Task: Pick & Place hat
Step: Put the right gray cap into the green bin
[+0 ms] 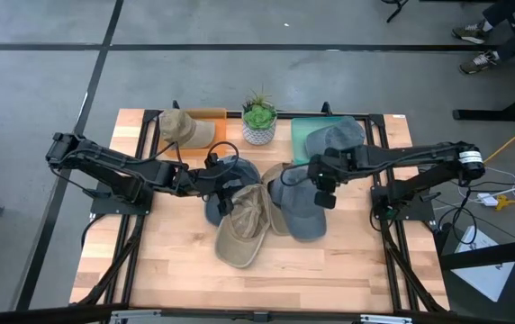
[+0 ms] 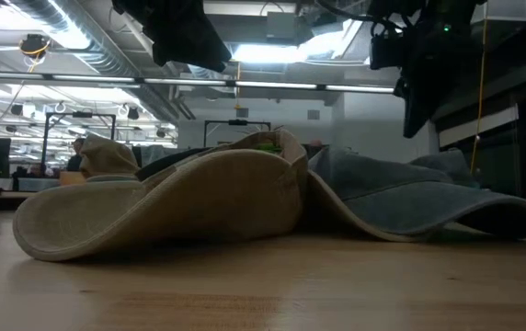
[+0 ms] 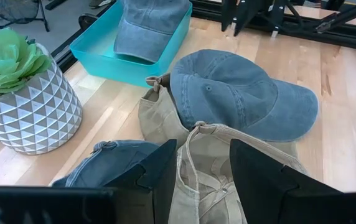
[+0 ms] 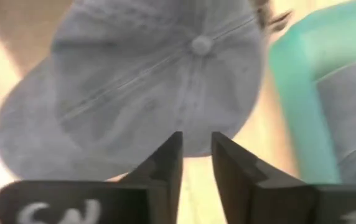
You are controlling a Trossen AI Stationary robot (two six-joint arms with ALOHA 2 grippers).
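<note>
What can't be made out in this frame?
- Low view: both grippers cut off by the top edge.
- High view: part of the blue cap hidden under the left gripper.
- Right wrist view: blurred; the blue cap's surface detail is lost.

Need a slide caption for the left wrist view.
Left gripper open over a tan cap, blue cap and teal tray beyond.

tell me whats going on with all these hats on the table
Two robot arms are sorting caps on a wooden table. One faded blue denim cap lies in the teal tray and a tan cap on the orange tray. The right gripper hovers empty, jaws slightly apart, over another blue cap. The left gripper hangs open above an upturned khaki cap.
</note>
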